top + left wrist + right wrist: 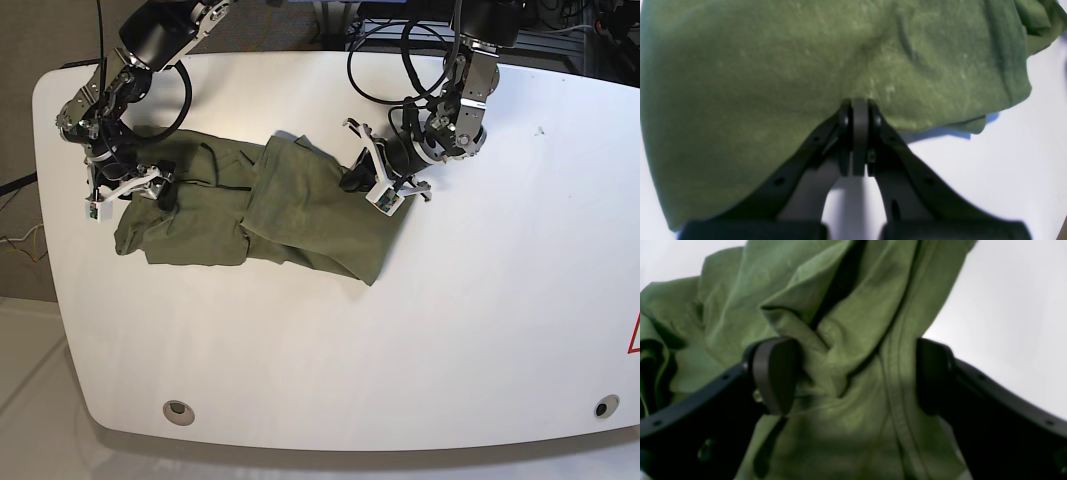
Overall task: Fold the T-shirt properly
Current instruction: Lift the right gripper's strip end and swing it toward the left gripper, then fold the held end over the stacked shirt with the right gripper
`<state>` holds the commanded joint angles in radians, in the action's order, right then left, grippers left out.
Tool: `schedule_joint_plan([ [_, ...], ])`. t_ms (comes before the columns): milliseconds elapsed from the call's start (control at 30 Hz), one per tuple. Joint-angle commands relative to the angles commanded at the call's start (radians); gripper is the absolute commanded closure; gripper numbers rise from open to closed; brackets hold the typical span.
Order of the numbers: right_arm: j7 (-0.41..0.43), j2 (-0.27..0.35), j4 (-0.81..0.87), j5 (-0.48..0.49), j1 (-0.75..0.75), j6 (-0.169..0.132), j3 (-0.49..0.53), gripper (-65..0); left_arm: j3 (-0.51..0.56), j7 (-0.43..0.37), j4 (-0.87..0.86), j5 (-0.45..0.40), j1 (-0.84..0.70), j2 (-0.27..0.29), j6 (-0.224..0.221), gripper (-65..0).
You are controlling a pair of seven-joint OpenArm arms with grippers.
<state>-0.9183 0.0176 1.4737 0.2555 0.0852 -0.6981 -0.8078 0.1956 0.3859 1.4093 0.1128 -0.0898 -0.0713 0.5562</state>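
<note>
White table [480, 300]: T-shirt [300, 215] unlabelled; left jaws pressed together, right jaws spread.

The T-shirt [270, 215] lies crumpled across the white tabletop [480, 300], its middle folded over itself. The right tool [150, 185] sits at the shirt's left end, the left tool [365, 175] at its right edge. Two round holes [178, 410] mark the tabletop's near edge.

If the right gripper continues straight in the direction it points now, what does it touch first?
Most likely the T-shirt: bunched green fabric already lies between the open fingers of the right gripper. How close the cloth is cannot be judged exactly.
</note>
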Motion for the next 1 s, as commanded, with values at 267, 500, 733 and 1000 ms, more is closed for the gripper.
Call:
schedule_joint_plan([
  [267, 0.0, -0.006, -0.002, 0.0, -0.005, 0.0, 0.029, -32.5, 0.0, 0.0, 0.0, 0.0, 0.0, 0.0, 0.0, 0.0],
  [500, 0.0, -0.029, -0.003, 0.0, -0.005, 0.0, 0.031, -18.9, 0.0, 0.0, 0.0, 0.0, 0.0, 0.0, 0.0, 0.0],
  [733, 0.0, -0.026, 0.002, -0.002, 0.0, 0.0, 0.068, 0.0, -0.002, 0.0, 0.0, 0.0, -0.002, 0.0, 0.0, 0.0],
  [1000, 0.0, -0.026, 0.109, -0.002, -0.003, 0.0, 0.121, 0.0, -0.002, 0.0, 0.0, 0.0, -0.002, 0.0, 0.0, 0.0],
])
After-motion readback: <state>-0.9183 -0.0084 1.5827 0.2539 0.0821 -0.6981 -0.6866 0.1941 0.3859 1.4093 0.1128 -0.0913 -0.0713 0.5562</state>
